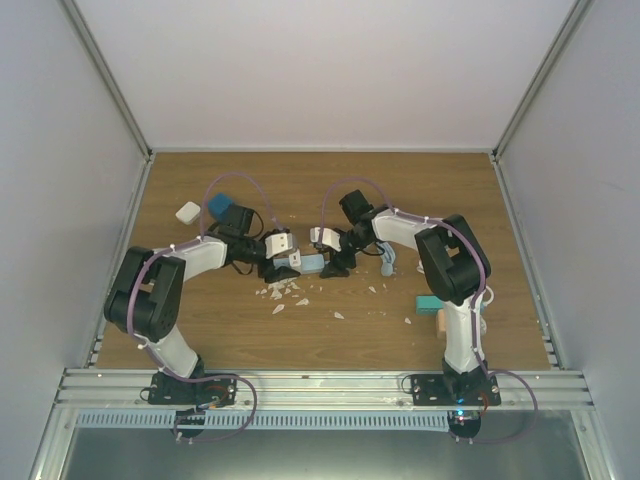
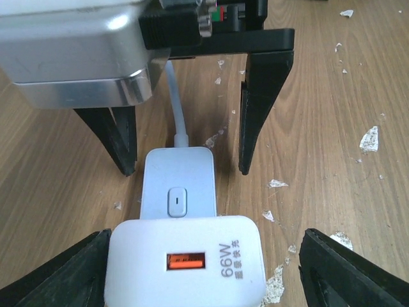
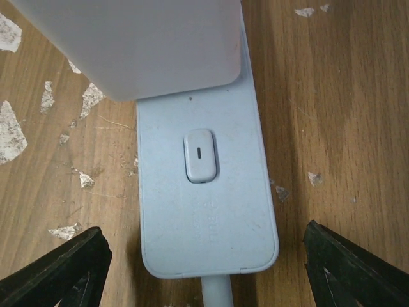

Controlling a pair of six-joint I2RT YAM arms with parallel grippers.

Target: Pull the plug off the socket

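The plug (image 2: 185, 262), a white charger block, sits near the middle of the pale blue socket (image 2: 179, 182), which lies flat on the wooden surface (image 2: 332, 96). Whether its pins are fully home cannot be told. The left gripper (image 2: 205, 233) is spread wide over the socket's middle, with a finger on either side of the plug and neither pressing it. The right gripper (image 3: 203, 228) is spread too. It straddles the end of the socket where the cable (image 2: 174, 96) leaves, and touches nothing.

The main risk is probably that the socket comes up with the plug. It is light and nothing pins it, so unless the right gripper clamps or presses it first, a pull would lift both together. The plug's sides look smooth and rounded, so a grip that closes high or off-centre could slide off. A pull tilted toward either end of the socket could also bind the pins instead of freeing them. The white flakes (image 2: 369, 137) beside the socket may let it skid.

The socket's long axis runs from one gripper to the other, free end toward the left arm and cable end toward the right. The plug stands upright on the socket, its face with the orange port pointing up and away from it. The pull should therefore go straight up, square to the socket's length.
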